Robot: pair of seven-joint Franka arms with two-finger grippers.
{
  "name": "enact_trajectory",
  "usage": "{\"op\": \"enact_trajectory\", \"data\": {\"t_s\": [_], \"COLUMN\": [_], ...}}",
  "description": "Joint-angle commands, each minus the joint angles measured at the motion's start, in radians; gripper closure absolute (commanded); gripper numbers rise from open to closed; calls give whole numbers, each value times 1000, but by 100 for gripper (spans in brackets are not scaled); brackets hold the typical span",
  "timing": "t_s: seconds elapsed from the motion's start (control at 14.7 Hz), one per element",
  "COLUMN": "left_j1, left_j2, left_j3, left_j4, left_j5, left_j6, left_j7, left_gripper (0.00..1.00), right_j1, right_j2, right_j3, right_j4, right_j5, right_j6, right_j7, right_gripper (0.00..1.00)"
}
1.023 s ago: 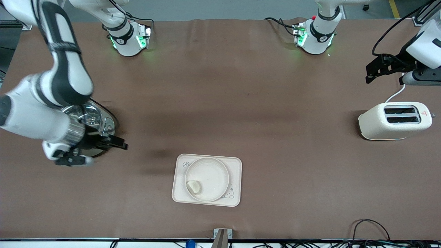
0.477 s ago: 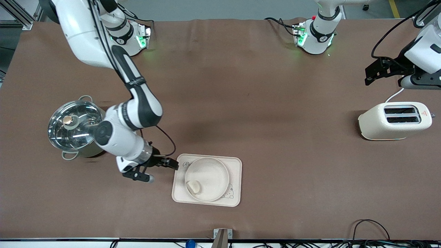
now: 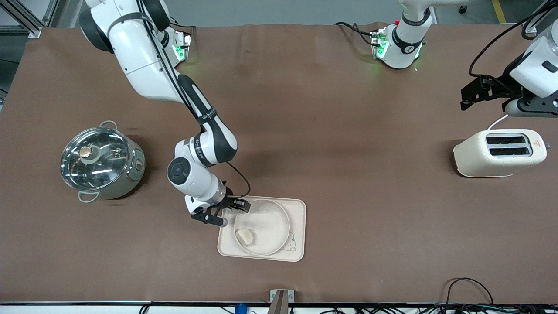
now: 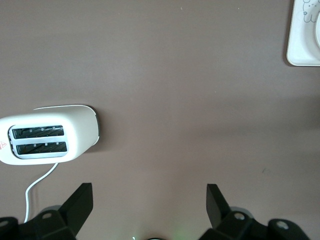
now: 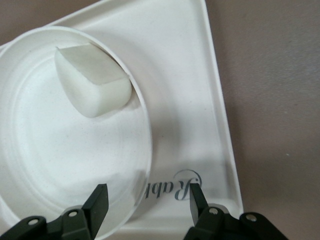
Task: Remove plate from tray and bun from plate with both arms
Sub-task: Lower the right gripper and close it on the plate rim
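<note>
The round cream plate [image 3: 272, 218] lies on the rectangular cream tray [image 3: 299, 209] near the table's front middle. The small pale bun [image 3: 245, 237] sits in the plate, against its rim on the side nearer the front camera. My right gripper [image 3: 236, 206] is open and low at the plate's rim on the pot side. In the right wrist view its fingers [image 5: 99, 200] straddle the rim of the plate [image 5: 50, 165], with the bun [image 5: 92, 82] farther along and the tray [image 5: 190, 75] beneath. My left gripper [image 3: 468, 97] waits open and empty above the table by the toaster; its wrist view shows it [image 4: 148, 202] wide open.
A steel pot with a glass lid [image 3: 101, 162] stands toward the right arm's end. A cream toaster [image 3: 499, 152] with a white cord stands toward the left arm's end; it also shows in the left wrist view [image 4: 47, 135], as does a tray corner [image 4: 305, 45].
My right arm has swung from over the pot across to the tray, and its open gripper now sits at the plate's rim. The left arm has hardly moved.
</note>
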Motion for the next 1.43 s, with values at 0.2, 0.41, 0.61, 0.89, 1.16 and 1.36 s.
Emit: {"op": "enact_trajectory", "data": {"t_s": [0.2,0.41,0.61,0.89,1.16,1.36], "left_j1": [3,3,3,11,6,0], "left_j2": [6,6,6,8,17,26], "left_j3": [6,7,7,7,7,4], "left_j4": [18,18,18,20,20,18], "left_j5": [-9,-3,-2,-2,-5,-3], "left_j6": [1,1,6,18,23,41], "left_j7": [0,0,0,0,-2,-3], "left_gripper": [0,0,0,0,0,0], "right_j1": [-8,-17,-20,-37,-83,-114], "right_j2": [68,74,72,59,7,-58], "right_j3": [-7,-8,-8,-5,79,134], "right_j4": [98,101,99,101,84,5], "right_j5": [12,12,12,18,66,75], "right_j6": [0,1,0,-2,0,4], "right_j7": [11,11,5,5,-6,-10], "right_gripper": [64,81,98,100,100,100]}}
